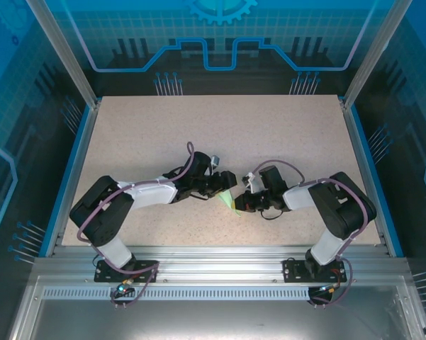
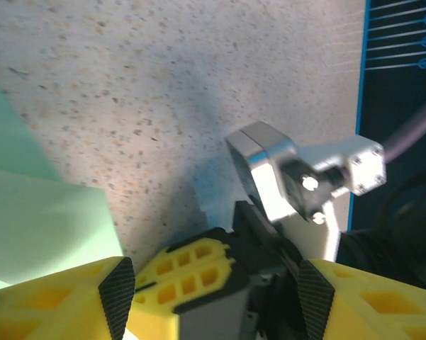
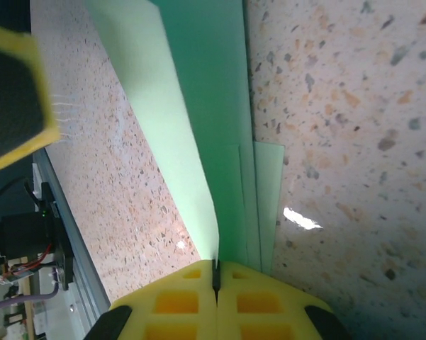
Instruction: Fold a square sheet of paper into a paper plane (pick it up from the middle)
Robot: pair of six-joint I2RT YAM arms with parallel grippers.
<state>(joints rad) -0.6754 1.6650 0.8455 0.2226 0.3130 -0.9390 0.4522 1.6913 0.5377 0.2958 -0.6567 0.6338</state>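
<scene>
Right wrist shows us the right gripper (image 3: 216,275) clamped on the folded paper (image 3: 202,92), the left gripper (image 2: 216,294) with jaws apart beside it

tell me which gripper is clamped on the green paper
The right gripper: its yellow fingers are pressed shut on the folded paper. The left gripper has its fingers apart, with no paper between them.
</scene>
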